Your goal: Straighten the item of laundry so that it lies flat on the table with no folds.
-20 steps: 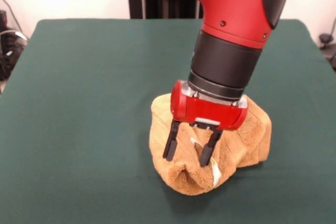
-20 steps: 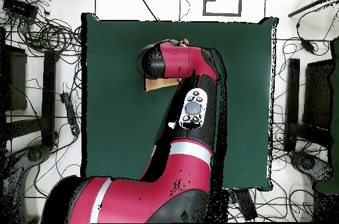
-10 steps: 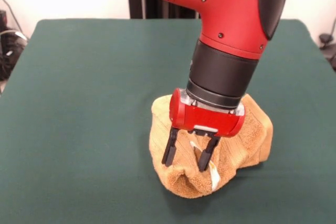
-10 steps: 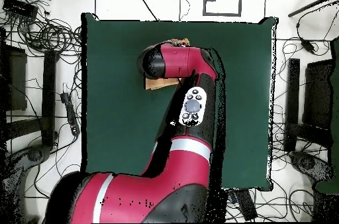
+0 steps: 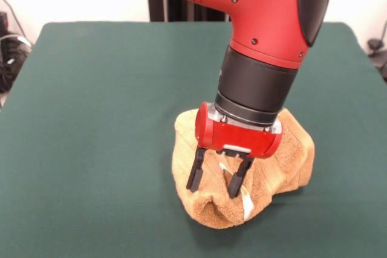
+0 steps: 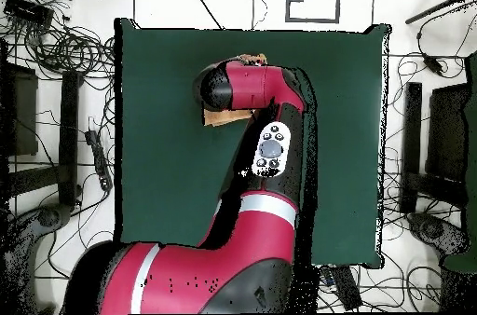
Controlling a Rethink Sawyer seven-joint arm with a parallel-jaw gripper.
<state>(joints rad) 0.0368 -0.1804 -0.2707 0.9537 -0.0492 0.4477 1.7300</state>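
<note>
The orange-tan towel [image 5: 284, 155] lies bunched in a rumpled heap on the dark green table [image 5: 91, 119], near its front edge. Its small white tag [image 5: 247, 202] shows at the front of the heap. My gripper [image 5: 214, 179] is open, with its two black fingers [image 5: 195, 170] pointing down onto the front folds of the towel, one on each side of a ridge. In the overhead view the arm [image 6: 252, 88] covers most of the towel; only two tan slivers [image 6: 221, 118] show beside it.
The arm's thick red and black wrist [image 5: 260, 70] hangs over the towel's back half. Cables and stands [image 6: 65, 50] lie on the floor around the table. The table's cloth [image 6: 158, 162] stretches wide to every side of the towel.
My gripper has dropped slightly lower over the last second. In the last half second nothing has visibly moved. The fingers stay open.
</note>
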